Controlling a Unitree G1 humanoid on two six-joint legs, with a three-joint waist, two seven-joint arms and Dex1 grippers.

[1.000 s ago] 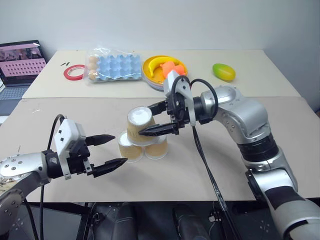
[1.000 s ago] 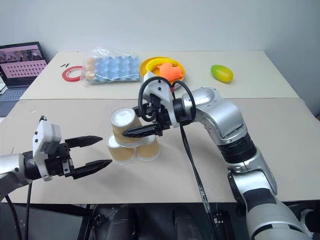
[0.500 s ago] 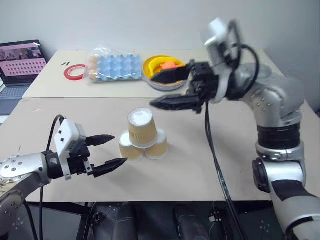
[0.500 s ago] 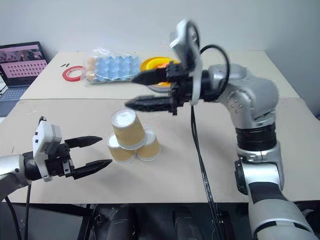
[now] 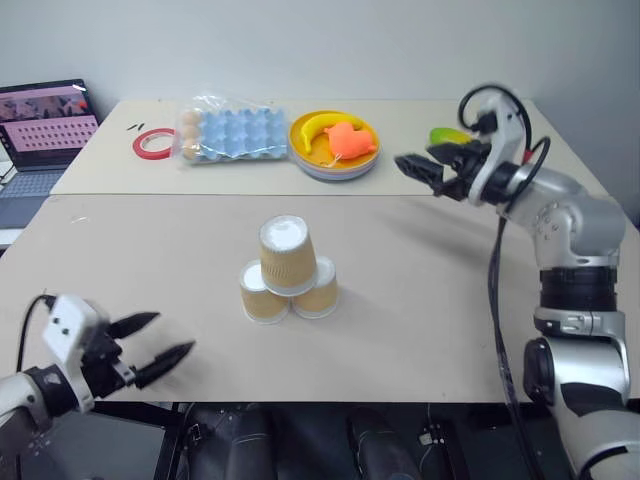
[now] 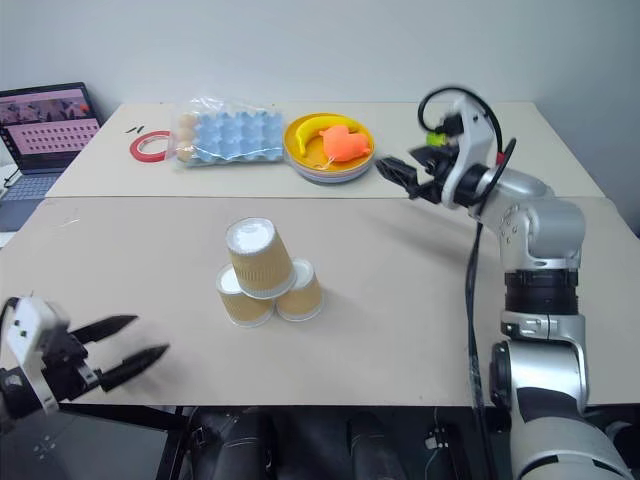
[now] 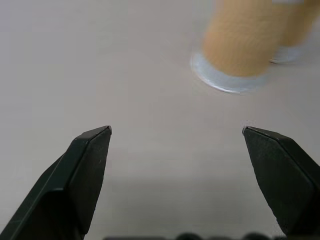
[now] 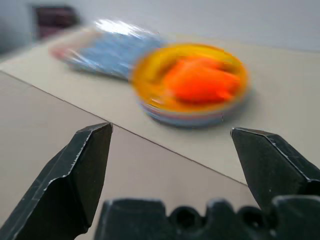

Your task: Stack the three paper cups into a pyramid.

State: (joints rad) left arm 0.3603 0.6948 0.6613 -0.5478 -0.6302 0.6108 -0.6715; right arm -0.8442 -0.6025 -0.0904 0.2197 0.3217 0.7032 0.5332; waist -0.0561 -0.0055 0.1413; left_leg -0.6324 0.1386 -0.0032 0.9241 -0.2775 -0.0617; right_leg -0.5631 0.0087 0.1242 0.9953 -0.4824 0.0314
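Three paper cups (image 5: pixel 288 283) stand as a finished pyramid (image 6: pixel 259 273) near the middle of the front table (image 5: pixel 420 310) — two upside-down as a base, touching side by side, the third inverted on top across the pair, its white base facing up and tilted slightly. No gripper touches the stack. The left gripper (image 5: pixel 158 337) hovers low at the table's near left edge, well apart from the cups, its two black fingers (image 7: pixel 90 165) spread wide and empty; its wrist view shows the base cups ahead on the bare tabletop. The right gripper (image 5: pixel 418 170) is raised off to the right, above the seam where the front table meets the rear one, fingers likewise parted and holding nothing, pointing toward a yellow plate (image 5: pixel 333 150) that carries an orange toy (image 5: pixel 350 139) and a banana (image 5: pixel 316 124). On the rear table also lie a blue egg tray in clear wrap (image 5: pixel 228 131), a red tape roll (image 5: pixel 153 143) and a green mango (image 5: pixel 447 136) — the last partly hidden behind the right gripper. A laptop (image 5: pixel 42 122) sits open at far left.
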